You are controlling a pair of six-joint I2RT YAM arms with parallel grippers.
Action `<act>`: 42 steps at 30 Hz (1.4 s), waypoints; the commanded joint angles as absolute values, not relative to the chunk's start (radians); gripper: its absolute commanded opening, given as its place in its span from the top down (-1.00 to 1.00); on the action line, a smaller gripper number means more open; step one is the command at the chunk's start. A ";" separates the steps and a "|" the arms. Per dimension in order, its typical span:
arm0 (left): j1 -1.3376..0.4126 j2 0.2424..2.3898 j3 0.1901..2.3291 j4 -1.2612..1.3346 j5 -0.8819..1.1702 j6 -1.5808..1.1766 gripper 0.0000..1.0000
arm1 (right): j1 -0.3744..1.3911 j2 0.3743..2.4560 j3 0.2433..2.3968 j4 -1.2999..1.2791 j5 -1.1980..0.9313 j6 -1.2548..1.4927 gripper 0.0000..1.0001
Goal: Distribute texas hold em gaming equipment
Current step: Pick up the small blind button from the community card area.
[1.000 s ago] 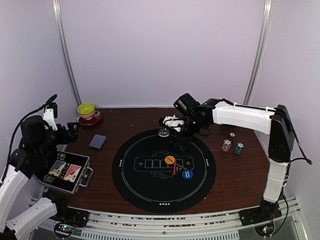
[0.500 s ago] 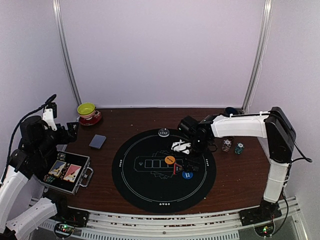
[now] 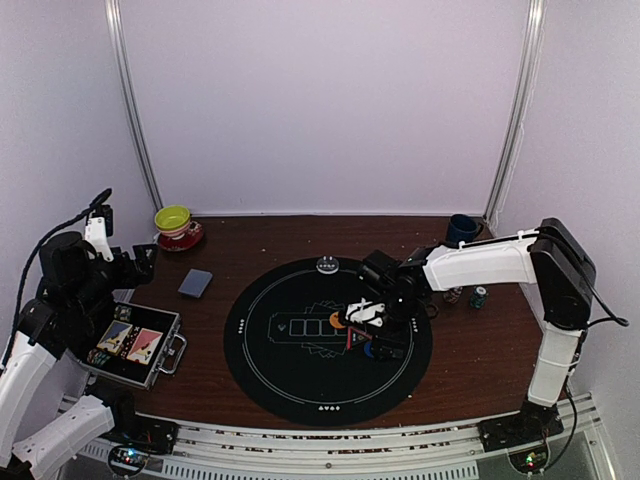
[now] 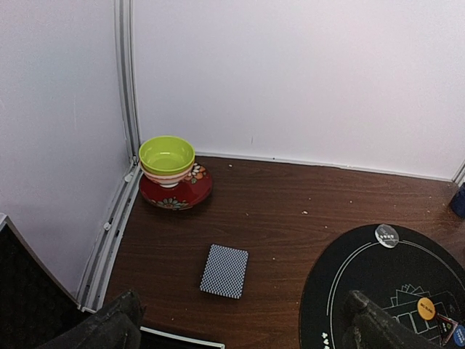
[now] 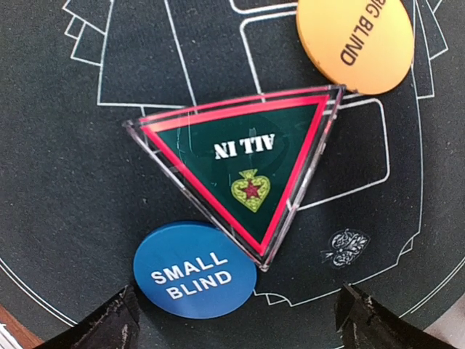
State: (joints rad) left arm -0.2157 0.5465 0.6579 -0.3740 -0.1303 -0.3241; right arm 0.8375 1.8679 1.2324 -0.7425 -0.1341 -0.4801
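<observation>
On the black round mat (image 3: 290, 370) lie an orange "big blind" button (image 5: 356, 43), a red-edged "all in" triangle marker (image 5: 243, 174) and a blue "small blind" button (image 5: 195, 270). My right gripper (image 3: 368, 325) hovers open just above them. Its fingertips (image 5: 116, 320) straddle the blue button and the triangle's tip without touching. A grey-blue deck of cards (image 4: 224, 270) lies on the wood left of the mat. A clear white disc (image 3: 326, 265) sits at the mat's far edge. My left gripper (image 4: 240, 331) is open and empty, held high at the left.
A yellow-green bowl (image 4: 166, 157) on a red saucer stands at the back left. An open metal case (image 3: 135, 345) with cards and chips sits at the left front. A dark blue mug (image 3: 461, 229) and chip stacks (image 3: 479, 296) stand right of the mat.
My right gripper has swung from the mat's far edge by the clear disc toward the near side and down over the buttons. The left arm has not moved.
</observation>
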 commanded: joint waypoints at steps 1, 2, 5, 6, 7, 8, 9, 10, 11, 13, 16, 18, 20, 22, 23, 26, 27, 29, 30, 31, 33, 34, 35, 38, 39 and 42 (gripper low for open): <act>-0.210 0.535 0.644 -0.344 -0.137 -0.327 -0.96 | 0.847 1.863 1.227 -0.736 -0.172 -0.502 -0.85; -0.211 0.535 0.644 -0.346 -0.137 -0.327 -0.96 | 0.847 1.866 1.229 -0.738 -0.183 -0.504 -0.83; -0.210 0.532 0.644 -0.345 -0.137 -0.327 -0.96 | 0.847 1.874 1.237 -0.754 -0.228 -0.514 -0.78; -0.210 0.532 0.644 -0.345 -0.137 -0.327 -0.96 | 0.847 1.876 1.238 -0.760 -0.243 -0.521 -0.77; -0.209 0.531 0.644 -0.345 -0.137 -0.327 -0.96 | 0.848 1.876 1.237 -0.763 -0.253 -0.526 -0.76; -0.210 0.530 0.644 -0.346 -0.137 -0.327 -0.96 | 0.849 1.876 1.238 -0.764 -0.260 -0.527 -0.76; -0.210 0.529 0.644 -0.346 -0.136 -0.327 -0.96 | 0.848 1.877 1.237 -0.762 -0.262 -0.528 -0.74; -0.209 0.529 0.644 -0.345 -0.136 -0.327 -0.96 | 0.848 1.878 1.238 -0.761 -0.261 -0.526 -0.72; -0.210 0.527 0.644 -0.344 -0.136 -0.326 -0.96 | 0.848 1.882 1.238 -0.761 -0.262 -0.525 -0.71; -0.210 0.528 0.644 -0.345 -0.136 -0.326 -0.96 | 0.848 1.890 1.237 -0.759 -0.262 -0.526 -0.70; -0.210 0.528 0.644 -0.345 -0.135 -0.327 -0.96 | 0.849 1.903 1.237 -0.754 -0.258 -0.523 -0.64; -0.211 0.527 0.644 -0.345 -0.135 -0.327 -0.96 | 0.849 1.914 1.235 -0.751 -0.254 -0.523 -0.60; -0.210 0.526 0.644 -0.344 -0.134 -0.327 -0.96 | 0.848 1.922 1.233 -0.750 -0.252 -0.525 -0.58; -0.210 0.525 0.644 -0.344 -0.133 -0.326 -0.96 | 0.850 1.925 1.232 -0.746 -0.249 -0.524 -0.56; -0.210 0.525 0.644 -0.344 -0.133 -0.325 -0.96 | 0.849 1.928 1.231 -0.746 -0.248 -0.525 -0.53; -0.211 0.523 0.644 -0.345 -0.133 -0.326 -0.96 | 0.851 1.928 1.229 -0.743 -0.244 -0.527 -0.45; -0.210 0.523 0.644 -0.345 -0.133 -0.325 -0.96 | 0.850 1.927 1.228 -0.742 -0.244 -0.528 -0.41; -0.210 0.523 0.644 -0.344 -0.133 -0.326 -0.96 | 0.853 1.928 1.226 -0.740 -0.241 -0.528 -0.33; -0.209 0.522 0.644 -0.345 -0.133 -0.325 -0.96 | 0.855 1.929 1.226 -0.739 -0.241 -0.529 -0.29; -0.210 0.521 0.644 -0.345 -0.133 -0.325 -0.96 | 0.855 1.930 1.226 -0.740 -0.241 -0.531 -0.26; -0.210 0.521 0.644 -0.345 -0.135 -0.325 -0.96 | 0.856 1.931 1.226 -0.741 -0.245 -0.533 -0.18; -0.210 0.521 0.644 -0.345 -0.134 -0.325 -0.96 | 0.856 1.931 1.227 -0.741 -0.248 -0.533 -0.13; -0.209 0.520 0.644 -0.344 -0.135 -0.325 -0.96 | 0.857 1.930 1.226 -0.743 -0.249 -0.534 -0.08; -0.210 0.520 0.644 -0.345 -0.135 -0.324 -0.96 | 0.858 1.931 1.227 -0.745 -0.253 -0.536 0.06; -0.211 0.519 0.644 -0.345 -0.135 -0.324 -0.96 | 0.858 1.931 1.228 -0.746 -0.253 -0.538 0.11; -0.211 0.516 0.644 -0.345 -0.137 -0.324 -0.96 | 0.858 1.922 1.225 -0.748 -0.249 -0.542 0.22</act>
State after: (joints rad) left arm -0.2157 0.5266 0.6540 -0.3740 -0.1307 -0.3237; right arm 0.8440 1.8923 1.2350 -0.7246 -0.2211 -0.5312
